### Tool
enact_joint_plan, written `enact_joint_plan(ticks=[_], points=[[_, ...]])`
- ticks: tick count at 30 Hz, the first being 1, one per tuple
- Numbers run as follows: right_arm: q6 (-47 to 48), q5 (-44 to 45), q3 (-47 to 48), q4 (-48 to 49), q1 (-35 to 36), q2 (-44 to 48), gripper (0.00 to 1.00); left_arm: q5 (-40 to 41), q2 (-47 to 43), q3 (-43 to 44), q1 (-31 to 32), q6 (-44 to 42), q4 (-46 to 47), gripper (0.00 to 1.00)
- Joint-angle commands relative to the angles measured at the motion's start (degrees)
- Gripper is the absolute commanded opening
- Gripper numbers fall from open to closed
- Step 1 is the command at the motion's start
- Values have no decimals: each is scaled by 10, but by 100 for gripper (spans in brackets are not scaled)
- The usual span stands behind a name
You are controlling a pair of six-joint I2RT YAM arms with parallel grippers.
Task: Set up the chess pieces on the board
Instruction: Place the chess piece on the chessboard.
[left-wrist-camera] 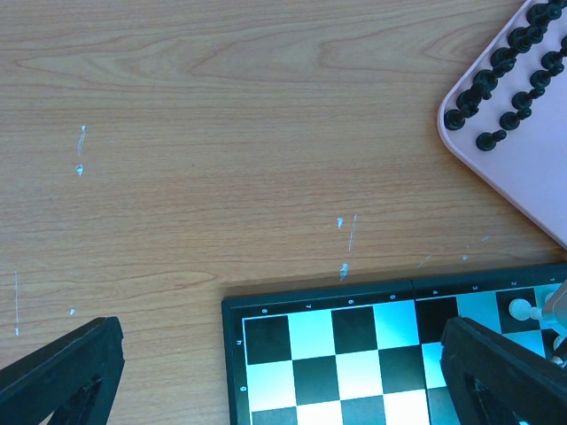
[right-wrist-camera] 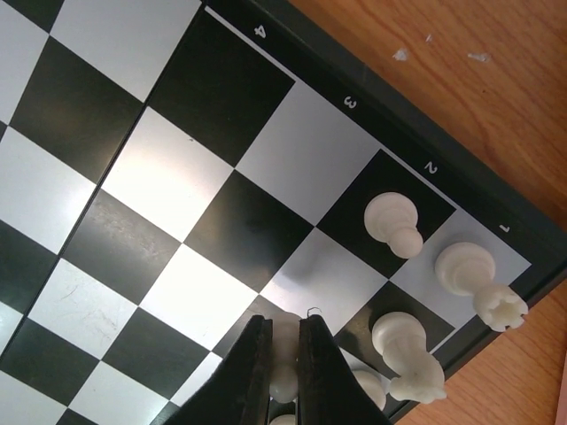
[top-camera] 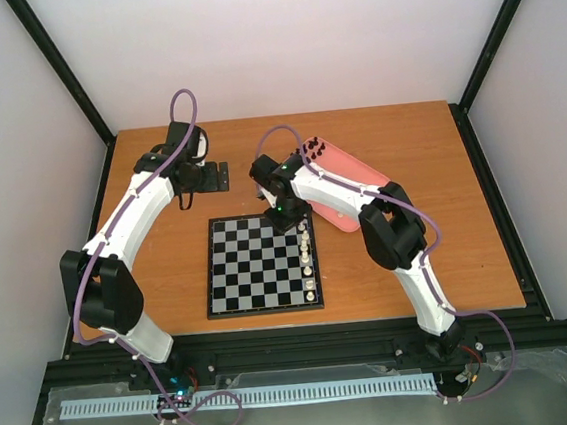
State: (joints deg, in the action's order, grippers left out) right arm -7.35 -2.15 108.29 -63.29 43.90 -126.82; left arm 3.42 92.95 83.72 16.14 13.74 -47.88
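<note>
Glossy board (top-camera: pixel 253 266) of black and silvery checks lies on the wood-grain desk (top-camera: pixel 449 257). The right gripper (right-wrist-camera: pixel 283 376) is clamped on a smooth cream-white chess piece (right-wrist-camera: pixel 283 350) near the board's far right corner; the left gripper (left-wrist-camera: pixel 279 354) gapes open.

The right gripper (right-wrist-camera: pixel 284 326) is hiding most of a cream-white piece (right-wrist-camera: pixel 283 382). The pink tray (left-wrist-camera: pixel 532 186) is running off the left wrist view.
</note>
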Motion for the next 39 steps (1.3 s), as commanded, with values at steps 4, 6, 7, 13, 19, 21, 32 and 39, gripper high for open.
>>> enact_joint_plan(ticks=[4, 6, 7, 13, 19, 21, 32, 39], points=[[-7, 15, 13, 8, -3, -15, 3, 5, -15, -1, 0, 3, 0, 100], [-6, 12, 14, 8, -4, -17, 3, 5, -15, -2, 0, 3, 1, 100], [-6, 12, 14, 8, -5, -18, 3, 4, -15, -3, 0, 3, 1, 100], [-3, 9, 8, 13, -8, -21, 3, 4, -14, -4, 0, 5, 3, 100], [-2, 4, 8, 16, -14, -27, 3, 6, -12, -4, 0, 5, 3, 100], [-1, 4, 8, 16, -15, -27, 3, 6, -12, -5, 0, 5, 3, 100], [5, 1, 5, 19, -16, -26, 20, 7, -9, -5, 0, 6, 3, 100], [7, -5, 11, 14, -16, -15, 25, 5, -6, 0, 0, 8, 4, 100]])
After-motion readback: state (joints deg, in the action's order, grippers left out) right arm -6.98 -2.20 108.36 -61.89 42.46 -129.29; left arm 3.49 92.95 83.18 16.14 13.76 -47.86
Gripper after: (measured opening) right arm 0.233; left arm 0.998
